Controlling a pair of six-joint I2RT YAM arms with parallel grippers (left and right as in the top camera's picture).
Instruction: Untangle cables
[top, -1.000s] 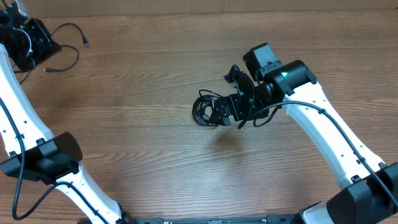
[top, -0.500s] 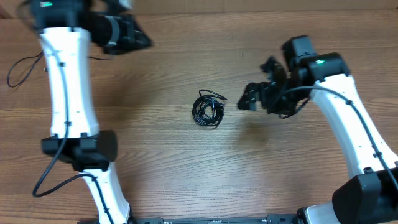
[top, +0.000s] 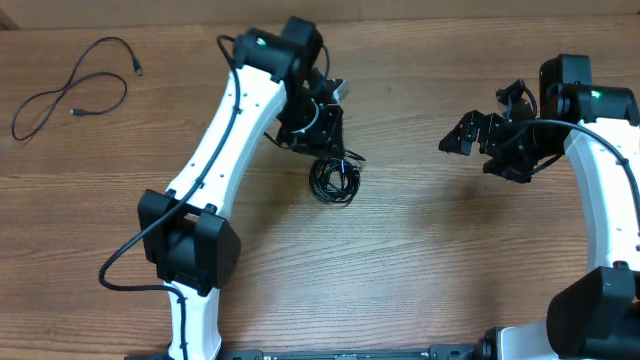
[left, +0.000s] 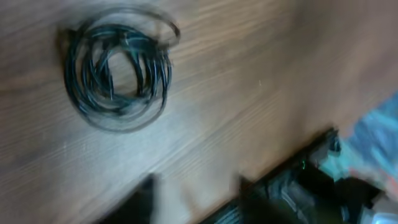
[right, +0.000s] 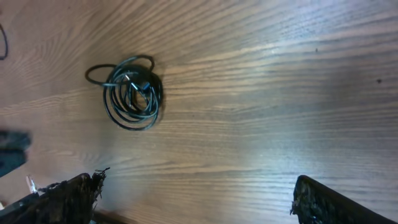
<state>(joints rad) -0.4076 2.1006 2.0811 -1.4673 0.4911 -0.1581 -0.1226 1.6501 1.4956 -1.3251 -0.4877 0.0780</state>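
Observation:
The cables are in two places. A small wound coil (top: 335, 180) lies mid-table, also seen as the coil (left: 118, 74) in the blurred left wrist view and the coil (right: 130, 93) in the right wrist view. One loose strand (top: 75, 90) lies at the far left back. My left gripper (top: 322, 140) hovers just behind the coil; in its wrist view the left gripper (left: 196, 205) has bare wood between its parted fingers. Well to the right of the coil, my right gripper (top: 478, 150) is wide open and empty, as the right gripper (right: 193, 205) shows.
The left arm's white links (top: 215, 150) cross the table diagonally from front left to centre. The right arm (top: 610, 190) runs along the right edge. Bare wood lies between the coil and the right gripper.
The left arm swung from the back-left corner to just behind the coil, its jaws parting, with the loose strand left lying there. The right gripper drew away rightward from the coil.

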